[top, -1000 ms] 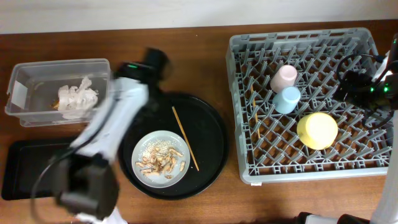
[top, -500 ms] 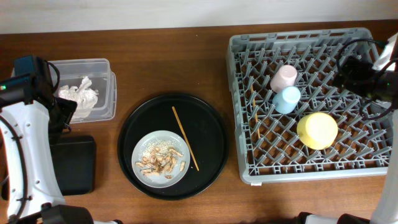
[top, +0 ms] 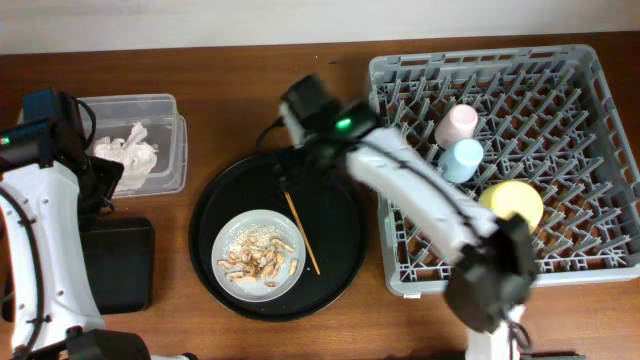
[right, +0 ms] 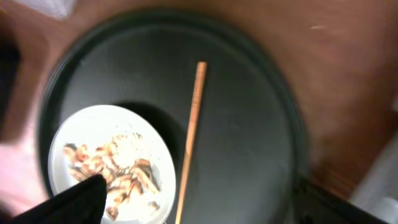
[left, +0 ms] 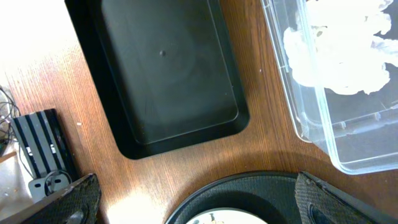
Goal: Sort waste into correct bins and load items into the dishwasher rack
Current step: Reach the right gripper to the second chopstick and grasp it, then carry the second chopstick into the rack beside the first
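The grey dishwasher rack [top: 575, 270] holds a pink cup [top: 457, 125], a light blue cup [top: 462, 160], an upturned yellow-green bowl [top: 512, 208] and one chopstick [top: 410, 190]. The other chopstick [top: 298, 235] [right: 193, 137] lies on the large round black tray beside the grey-white plate [top: 240, 235] [right: 74, 134], which carries brownish food scraps [top: 262, 263] [right: 118, 168]. White napkins [top: 125, 150] [left: 336, 43] lie in the clear box [top: 120, 100] [left: 311, 137]. The black rectangular tray [top: 120, 270] [left: 168, 81] is empty. My right gripper [top: 298, 165] [right: 205, 211] is open above the chopstick and plate. My left gripper [top: 100, 185] [left: 205, 211] is open and empty.
The large round black tray [top: 335, 210] [right: 249, 124] [left: 249, 186] sits between the bins and the rack. My right arm stretches across the rack's left side and the round tray. A small black device [left: 37, 149] lies on the table in front of the black rectangular tray.
My right arm has swung from the rack's right side over to the round tray. My left arm left the round tray a second ago and has since stayed still by the bins.
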`<state>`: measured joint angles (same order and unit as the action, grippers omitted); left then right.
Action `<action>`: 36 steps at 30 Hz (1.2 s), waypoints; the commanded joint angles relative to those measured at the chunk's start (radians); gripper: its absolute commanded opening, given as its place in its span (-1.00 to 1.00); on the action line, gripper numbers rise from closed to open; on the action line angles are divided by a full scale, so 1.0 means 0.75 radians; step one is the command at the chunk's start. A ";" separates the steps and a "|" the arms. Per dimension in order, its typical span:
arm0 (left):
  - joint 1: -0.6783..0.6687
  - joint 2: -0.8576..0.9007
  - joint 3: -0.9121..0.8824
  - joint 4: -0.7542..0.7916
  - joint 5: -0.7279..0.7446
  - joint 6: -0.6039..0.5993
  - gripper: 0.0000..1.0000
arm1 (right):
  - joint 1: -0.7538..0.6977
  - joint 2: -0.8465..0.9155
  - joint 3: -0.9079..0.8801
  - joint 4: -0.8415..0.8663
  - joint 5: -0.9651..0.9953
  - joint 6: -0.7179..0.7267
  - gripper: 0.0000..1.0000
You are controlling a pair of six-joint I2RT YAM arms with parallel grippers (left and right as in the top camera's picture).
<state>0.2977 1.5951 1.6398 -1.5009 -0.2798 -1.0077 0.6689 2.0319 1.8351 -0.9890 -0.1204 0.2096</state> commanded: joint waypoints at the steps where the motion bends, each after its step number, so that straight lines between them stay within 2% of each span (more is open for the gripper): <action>1: 0.006 -0.009 0.001 0.000 -0.007 -0.002 0.98 | 0.070 0.134 -0.004 0.064 0.176 0.113 0.73; 5: 0.006 -0.009 0.001 0.000 -0.007 -0.002 0.98 | 0.106 0.291 -0.004 0.156 0.183 0.117 0.34; 8: 0.006 -0.009 0.001 0.000 -0.007 -0.002 0.98 | 0.111 0.368 -0.004 0.167 0.243 0.153 -0.09; 11: 0.006 -0.009 0.001 0.000 -0.007 -0.002 0.98 | 0.120 0.398 -0.004 0.167 0.241 0.163 -0.17; 13: 0.006 -0.009 0.001 0.000 -0.007 -0.002 0.98 | 0.139 0.398 -0.004 0.168 0.243 0.175 -0.31; 18: 0.006 -0.009 0.001 0.000 -0.007 -0.002 0.98 | 0.191 0.399 -0.086 0.248 0.253 0.203 -0.40; 24: 0.006 -0.009 0.001 0.000 -0.007 -0.002 0.98 | 0.182 0.392 -0.085 0.207 0.356 0.256 -0.92; 29: 0.006 -0.009 0.001 0.000 -0.006 -0.002 0.98 | 0.097 0.320 0.119 -0.003 0.342 0.261 -0.92; 33: 0.006 -0.009 0.001 0.000 -0.006 -0.002 0.98 | -0.123 0.250 0.563 -0.426 0.342 0.182 -0.92; 36: 0.006 -0.009 0.001 0.000 -0.007 -0.002 0.99 | -0.338 0.248 0.807 -0.613 0.286 0.054 -0.92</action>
<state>0.2977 1.5951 1.6398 -1.5005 -0.2806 -1.0077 0.5156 2.2562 2.3447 -1.4029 0.1165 0.3458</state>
